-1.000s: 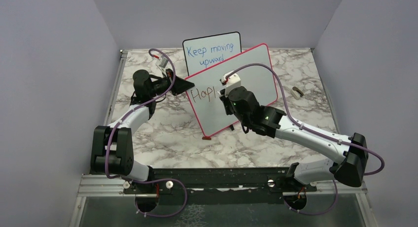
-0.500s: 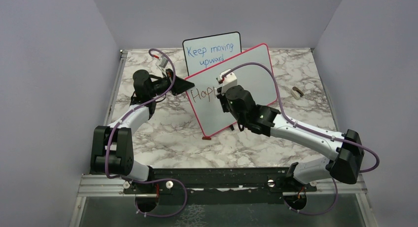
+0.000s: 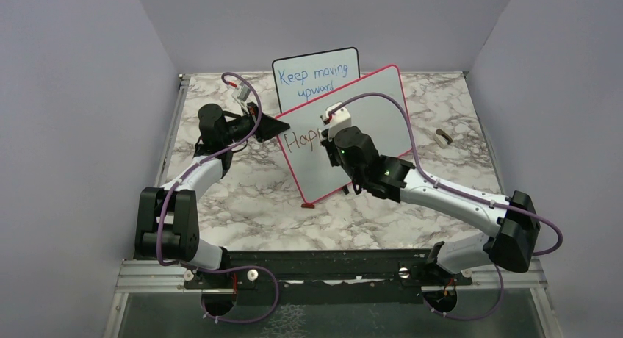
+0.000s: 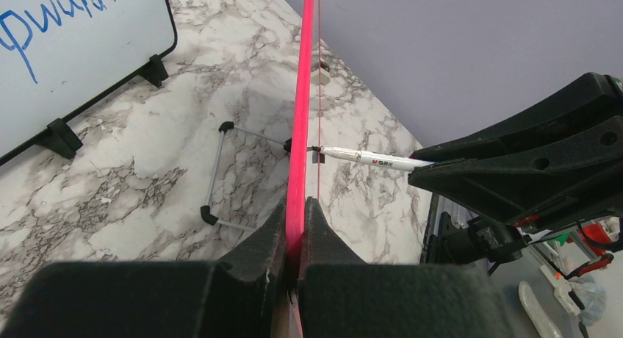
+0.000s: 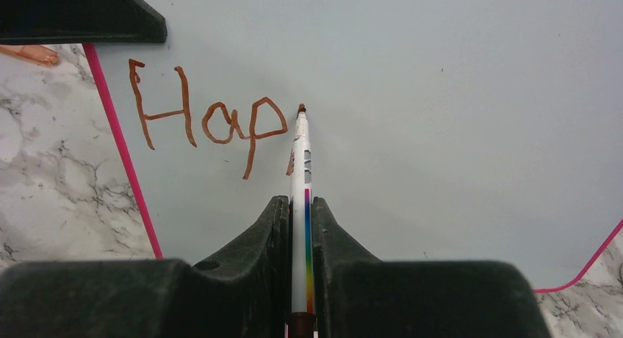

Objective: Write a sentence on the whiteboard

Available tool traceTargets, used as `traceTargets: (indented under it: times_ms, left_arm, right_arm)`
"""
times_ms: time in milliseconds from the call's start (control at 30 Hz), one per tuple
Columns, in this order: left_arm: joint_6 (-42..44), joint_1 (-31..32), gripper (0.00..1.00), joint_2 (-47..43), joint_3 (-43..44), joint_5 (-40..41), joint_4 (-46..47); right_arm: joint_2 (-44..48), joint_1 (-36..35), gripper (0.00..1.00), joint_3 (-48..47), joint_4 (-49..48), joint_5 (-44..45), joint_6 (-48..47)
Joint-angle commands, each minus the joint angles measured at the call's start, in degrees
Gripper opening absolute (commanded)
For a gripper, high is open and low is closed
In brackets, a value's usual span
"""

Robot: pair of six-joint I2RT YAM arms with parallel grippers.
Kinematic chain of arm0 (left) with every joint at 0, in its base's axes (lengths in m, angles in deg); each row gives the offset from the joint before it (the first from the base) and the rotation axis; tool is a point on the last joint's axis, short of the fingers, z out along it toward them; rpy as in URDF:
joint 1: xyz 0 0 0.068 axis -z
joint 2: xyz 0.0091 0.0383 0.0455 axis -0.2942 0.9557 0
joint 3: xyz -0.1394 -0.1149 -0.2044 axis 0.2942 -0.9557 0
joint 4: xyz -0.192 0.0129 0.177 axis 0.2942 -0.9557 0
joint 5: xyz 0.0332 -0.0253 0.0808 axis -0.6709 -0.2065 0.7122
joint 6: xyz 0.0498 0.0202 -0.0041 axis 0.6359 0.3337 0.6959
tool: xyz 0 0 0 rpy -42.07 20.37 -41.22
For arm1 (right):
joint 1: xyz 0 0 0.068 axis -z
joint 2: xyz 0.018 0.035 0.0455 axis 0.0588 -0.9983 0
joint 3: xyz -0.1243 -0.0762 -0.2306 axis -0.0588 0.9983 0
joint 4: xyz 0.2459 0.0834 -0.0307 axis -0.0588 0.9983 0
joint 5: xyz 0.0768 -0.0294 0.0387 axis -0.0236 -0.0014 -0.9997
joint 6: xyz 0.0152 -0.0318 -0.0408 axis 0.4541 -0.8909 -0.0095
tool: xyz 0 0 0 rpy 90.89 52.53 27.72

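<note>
The whiteboard (image 3: 382,110) with the pink-red frame stands tilted mid-table. My left gripper (image 3: 275,126) is shut on its left edge; the left wrist view shows the pink frame (image 4: 303,95) pinched between the jaws of that gripper (image 4: 296,206). My right gripper (image 3: 328,136) is shut on a white marker (image 5: 300,154) with a rainbow stripe. Its tip touches the board face (image 5: 441,132) just right of the brownish-red sentence (image 5: 206,121), which reads "Hap". A short stroke shows beside the marker's barrel. The marker also shows in the left wrist view (image 4: 367,158).
A smaller black-framed board (image 3: 316,77) with blue "Keep moving upward" stands behind the whiteboard. A small brownish object (image 3: 442,137) lies at the right on the marble table. A wire stand (image 4: 220,176) sits behind the whiteboard. Grey walls close in on three sides.
My right gripper has shifted slightly left along the board with the marker. The left gripper and the board have not moved.
</note>
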Motion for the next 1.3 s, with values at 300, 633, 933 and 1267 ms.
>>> traceTargets:
  times_ms: [300, 633, 933, 1267]
  left_arm:
    - [2.88, 0.26, 0.0, 1.25, 0.01, -0.88, -1.92]
    - [2.88, 0.26, 0.0, 1.32, 0.1, -0.77, -1.92]
    - [2.88, 0.26, 0.0, 1.24, 0.08, -0.75, -1.92]
    - [2.88, 0.26, 0.0, 1.19, 0.02, -0.72, -1.92]
  right_arm:
    - [-0.98, 1.49, 0.01, -1.41, -3.03, 1.46, -0.68]
    - [-0.09, 1.95, 0.01, -0.94, 0.15, 2.03, 0.61]
    - [1.71, 1.97, 0.01, 1.45, 2.35, 2.6, 2.87]
    - [2.2, 1.98, 0.01, 1.81, 3.87, -1.92, 3.98]
